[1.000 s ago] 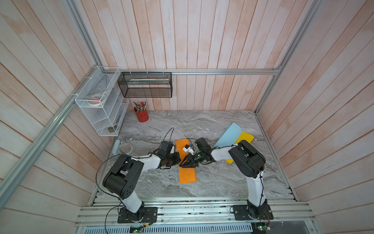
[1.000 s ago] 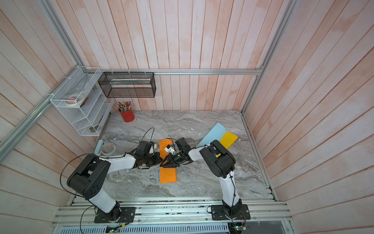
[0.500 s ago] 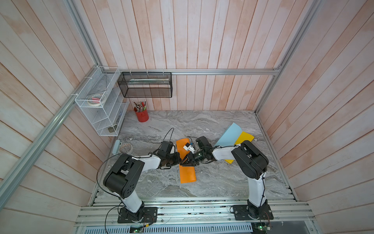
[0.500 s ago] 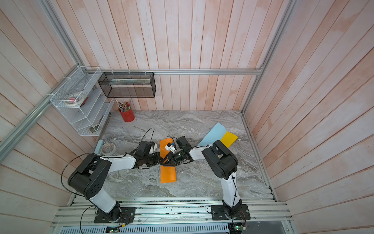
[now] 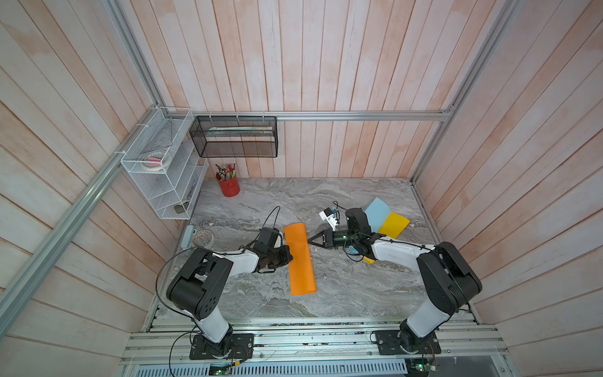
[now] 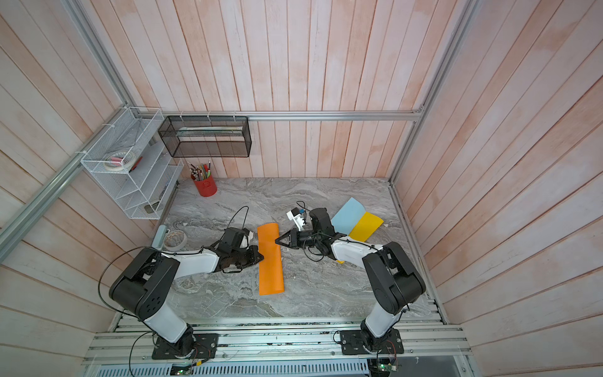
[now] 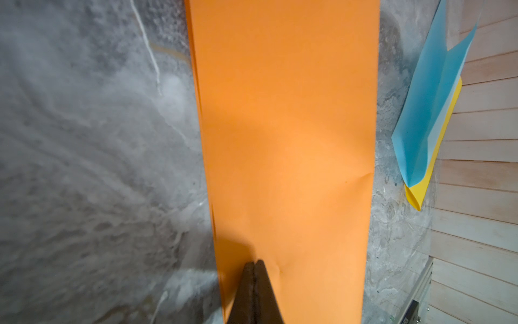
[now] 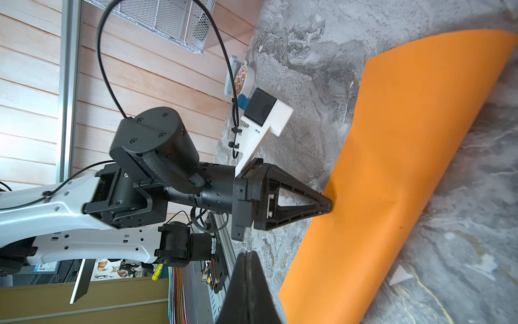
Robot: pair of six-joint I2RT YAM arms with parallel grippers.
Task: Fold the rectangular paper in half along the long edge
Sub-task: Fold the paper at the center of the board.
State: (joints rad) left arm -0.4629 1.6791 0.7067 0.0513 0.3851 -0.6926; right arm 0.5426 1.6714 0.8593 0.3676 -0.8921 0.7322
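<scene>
The orange paper (image 5: 300,261) (image 6: 270,261) lies on the marble table as a long narrow doubled strip. Its far end (image 8: 476,56) curls up off the table. My left gripper (image 5: 290,258) (image 7: 254,262) is shut, and its tip presses down on the paper (image 7: 286,140) near the left long edge, dimpling it. The right wrist view also shows that left gripper (image 8: 329,206) on the sheet (image 8: 392,182). My right gripper (image 5: 309,241) (image 6: 276,242) (image 8: 246,252) is shut with nothing in it, and its tip is raised well above the table, clear of the paper.
A blue sheet (image 5: 377,212) overlapping a yellow sheet (image 5: 394,225) lies at the back right, behind my right arm. A red pencil cup (image 5: 229,187) stands at the back left. A tape roll (image 5: 203,238) sits by the left wall, under a white wire shelf (image 5: 163,169).
My right gripper's jaws have closed, and it has drawn up and back from over the paper. The paper now lies flatter. The left gripper has stayed put.
</scene>
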